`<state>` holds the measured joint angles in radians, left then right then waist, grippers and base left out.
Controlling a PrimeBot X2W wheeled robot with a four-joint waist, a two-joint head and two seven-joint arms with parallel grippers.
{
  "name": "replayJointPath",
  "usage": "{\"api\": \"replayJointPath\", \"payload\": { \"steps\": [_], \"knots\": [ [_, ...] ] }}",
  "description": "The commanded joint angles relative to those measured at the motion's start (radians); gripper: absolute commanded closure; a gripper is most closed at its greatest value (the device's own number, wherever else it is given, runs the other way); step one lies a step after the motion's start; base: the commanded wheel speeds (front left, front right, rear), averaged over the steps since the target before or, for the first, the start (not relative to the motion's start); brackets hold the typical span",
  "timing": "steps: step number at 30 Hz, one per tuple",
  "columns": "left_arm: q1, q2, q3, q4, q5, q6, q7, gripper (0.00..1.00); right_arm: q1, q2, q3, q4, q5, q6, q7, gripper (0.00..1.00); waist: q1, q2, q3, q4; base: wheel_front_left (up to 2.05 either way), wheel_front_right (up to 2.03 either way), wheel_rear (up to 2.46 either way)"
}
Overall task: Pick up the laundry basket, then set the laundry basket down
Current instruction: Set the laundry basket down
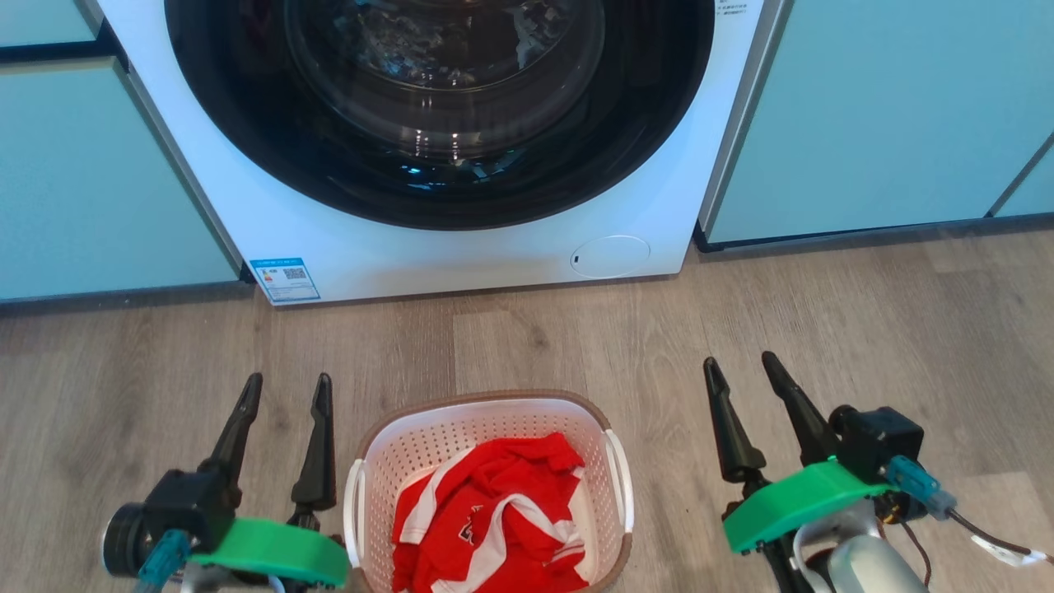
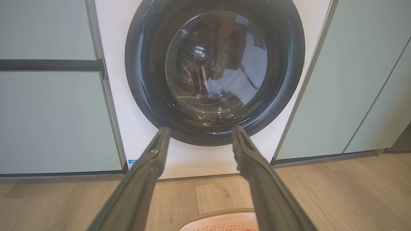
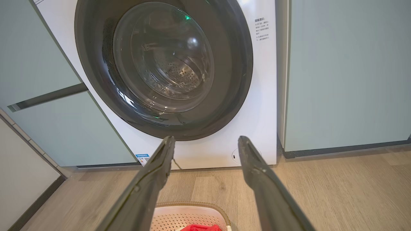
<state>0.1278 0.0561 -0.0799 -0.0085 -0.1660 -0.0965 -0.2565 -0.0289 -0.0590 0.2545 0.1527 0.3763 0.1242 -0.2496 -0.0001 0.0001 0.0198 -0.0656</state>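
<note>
While the rounded white perforated plastic laundry basket (image 1: pixel 461 436) with its brown rim stood on the grey-brown wood-plank floor (image 1: pixel 823 329) in front of the white front-loading washing machine (image 1: pixel 494 255), the head view showed the left gripper (image 1: pixel 288 379) and right gripper (image 1: pixel 739 360) flanking it. Their jaws were spread wide, grasping nothing, each apart from the basket's white side handles. A crumpled red-and-white garment (image 1: pixel 486 511) lay inside. A basket on the floor with both jaws free would suit one awaiting its lift as well as one already set back down; the pictures did not settle which. Pale blue-green cabinet fronts (image 1: pixel 865 107) stood on either side of the washer, whose round dark glass door was shut.

From the left wrist view, the left gripper (image 2: pixel 200 127) pointed at the washer door, jaws parted, the basket's rim (image 2: pixel 221 211) showing nearer than the washer.

From the right wrist view, the right gripper (image 3: pixel 207 138) did likewise, jaws released, above the basket's rim (image 3: pixel 192 204) and a scrap of red. I judged the washer's front, just beyond the basket, the one obstacle to any forward carry.
</note>
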Motion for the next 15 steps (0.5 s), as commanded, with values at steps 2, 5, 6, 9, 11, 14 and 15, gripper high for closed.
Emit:
{"api": "replayJointPath", "payload": {
  "steps": [2, 5, 6, 9, 11, 14, 15],
  "knots": [
    [-0.028, -0.005, 0.036, -0.029, 0.001, 0.000, -0.005, 0.00, -0.022, 0.009, 0.010, -0.037, -0.004, 0.007, -0.012, 0.00, 0.0001, -0.0001, 0.002, 0.000, 0.00, 0.00, 0.00],
    [-0.032, -0.006, 0.036, -0.030, -0.004, -0.001, -0.005, 0.00, -0.024, 0.009, 0.000, -0.041, 0.004, 0.007, -0.012, 0.00, 0.0001, -0.0001, 0.003, 0.001, 0.00, 0.00, 0.00],
    [-0.034, -0.006, 0.037, -0.030, -0.004, -0.001, -0.005, 0.00, -0.024, 0.009, -0.002, -0.041, 0.006, 0.007, -0.012, 0.00, 0.0001, -0.0001, 0.003, 0.001, 0.00, 0.00, 0.00],
    [-0.035, -0.006, 0.037, -0.029, -0.007, -0.003, -0.005, 0.00, -0.025, 0.009, -0.004, -0.042, 0.011, 0.007, -0.012, 0.00, 0.0001, -0.0001, 0.004, 0.001, 0.00, 0.00, 0.00],
    [-0.036, -0.006, 0.037, -0.029, -0.008, -0.004, -0.005, 0.00, -0.026, 0.009, -0.003, -0.044, 0.013, 0.007, -0.012, 0.00, 0.0001, -0.0001, 0.005, 0.001, 0.00, 0.00, 0.00],
    [-0.035, -0.006, 0.035, -0.027, -0.012, -0.006, -0.005, 0.00, -0.026, 0.009, 0.000, -0.046, 0.013, 0.007, -0.012, 0.00, 0.0001, -0.0001, 0.006, 0.001, 0.00, 0.00, 0.00],
    [-0.035, -0.006, 0.035, -0.026, -0.013, -0.006, -0.005, 0.00, -0.026, 0.009, 0.000, -0.046, 0.013, 0.007, -0.012, 0.00, 0.0001, -0.0001, 0.006, 0.001, 0.00, 0.00, 0.00]
  ]
}}
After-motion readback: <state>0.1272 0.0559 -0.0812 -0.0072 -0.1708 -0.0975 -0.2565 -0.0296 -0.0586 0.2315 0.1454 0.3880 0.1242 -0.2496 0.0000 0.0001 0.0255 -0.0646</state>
